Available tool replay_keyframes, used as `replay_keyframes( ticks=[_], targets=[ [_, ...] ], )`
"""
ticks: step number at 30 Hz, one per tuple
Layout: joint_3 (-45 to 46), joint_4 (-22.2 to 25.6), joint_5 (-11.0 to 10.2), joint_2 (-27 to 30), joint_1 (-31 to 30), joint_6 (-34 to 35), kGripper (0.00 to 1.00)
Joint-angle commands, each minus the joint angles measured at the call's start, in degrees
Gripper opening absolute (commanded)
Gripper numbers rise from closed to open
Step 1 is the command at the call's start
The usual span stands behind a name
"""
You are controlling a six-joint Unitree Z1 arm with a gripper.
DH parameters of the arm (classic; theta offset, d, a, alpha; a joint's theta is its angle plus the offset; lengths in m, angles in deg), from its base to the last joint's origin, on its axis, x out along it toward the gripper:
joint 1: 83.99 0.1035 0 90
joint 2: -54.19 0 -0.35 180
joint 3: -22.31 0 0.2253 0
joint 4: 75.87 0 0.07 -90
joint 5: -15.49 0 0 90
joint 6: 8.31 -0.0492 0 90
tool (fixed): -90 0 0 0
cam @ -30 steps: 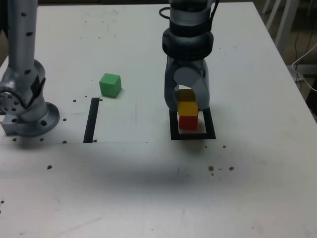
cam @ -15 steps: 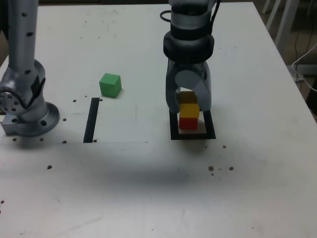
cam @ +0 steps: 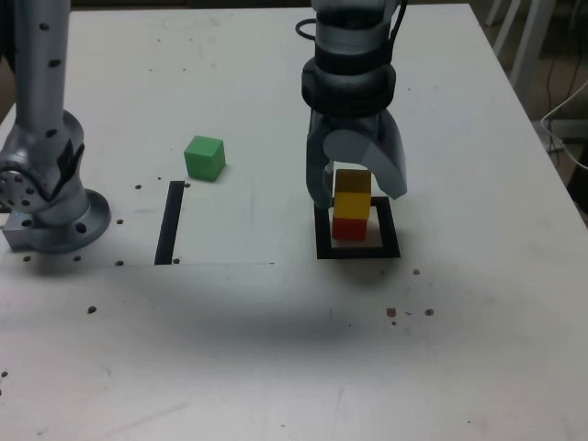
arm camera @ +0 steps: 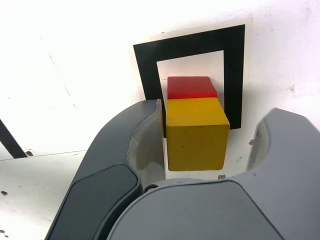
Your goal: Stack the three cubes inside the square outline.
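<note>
The small yellow cube (cam: 352, 195) is stacked on the red cube (cam: 349, 227) inside the black square outline (cam: 358, 250); the grey gripper (cam: 360, 188) is parted around it, one jaw clear.

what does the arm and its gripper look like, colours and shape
The arm is matte silver-grey metal with small dark screw holes, on a round flanged base. The wrist section is grey with a thick black collar, and a black cable loops beside it. The gripper has two broad, curved grey jaws with darker grey backs and paler inner faces.
</note>
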Motion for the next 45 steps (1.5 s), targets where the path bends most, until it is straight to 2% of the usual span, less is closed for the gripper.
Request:
replay_keyframes(
  ticks=[1,20,27,34,39,45],
  targets=[
    [-0.2,0.3,-0.3,1.0,-0.1,0.1,1.0],
    [-0.4,2.9,-0.6,3.8,-0.1,0.1,1.0],
    [2.0,4.0,-0.6,7.5,0.8,-0.8,1.0],
    [10.9,7.0,0.3,14.5,9.0,-0.1,1.0],
    [15.3,8.8,0.9,15.5,15.4,0.1,1.0],
    [18.9,8.5,0.6,15.8,22.0,3.4,1.0]
  ],
)
